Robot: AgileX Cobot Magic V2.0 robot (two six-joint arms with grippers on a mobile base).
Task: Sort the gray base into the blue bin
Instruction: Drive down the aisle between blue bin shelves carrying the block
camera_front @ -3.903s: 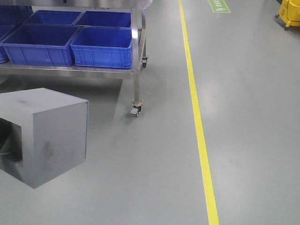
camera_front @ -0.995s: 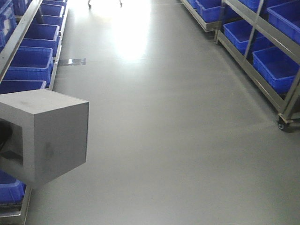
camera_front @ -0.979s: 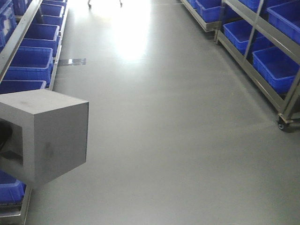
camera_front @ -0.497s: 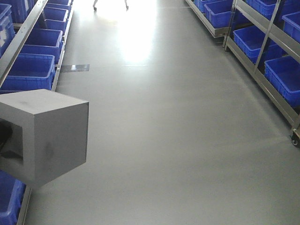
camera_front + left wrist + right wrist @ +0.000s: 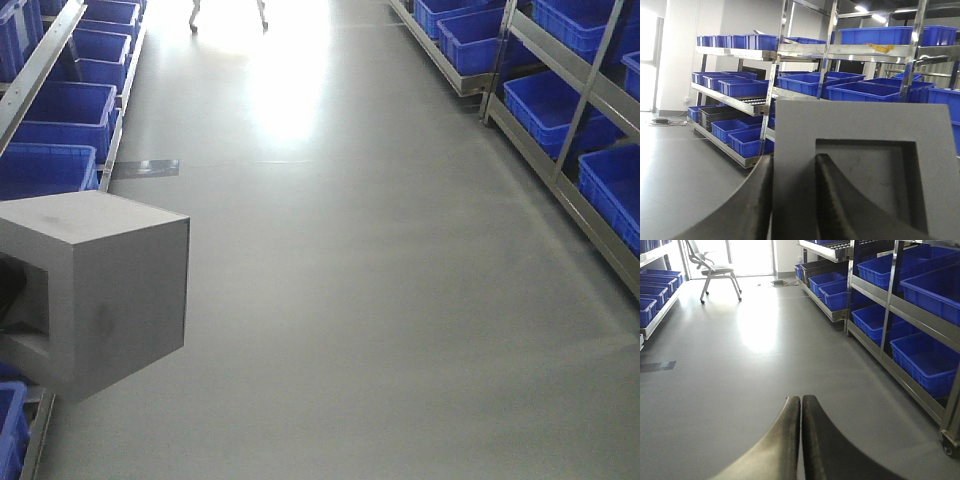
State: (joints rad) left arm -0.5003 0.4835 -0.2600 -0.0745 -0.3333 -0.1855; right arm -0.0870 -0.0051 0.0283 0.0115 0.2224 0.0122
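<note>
We find the gray base (image 5: 95, 290) gripped by the left end effector (image 5: 795, 167). One finger (image 5: 752, 200) lies against the outer wall and the other (image 5: 832, 195) sits inside the square recess, so the wall is clamped between them. The block is carried above the floor (image 5: 350, 300) at the left of the aisle, beside the left rack, and it is in no container. The right end effector (image 5: 801, 400) is clenched, its fingers touching, with nothing between them. Blue bins (image 5: 45, 170) line the racks (image 5: 805, 50) on both sides. The interiors open to the front view show only their blue floors. From the wrist views their contents are hidden behind the walls, and a yellow item (image 5: 882, 47) lies on an upper shelf's front edge. One dark bin (image 5: 720, 116) sits among the blue.
</note>
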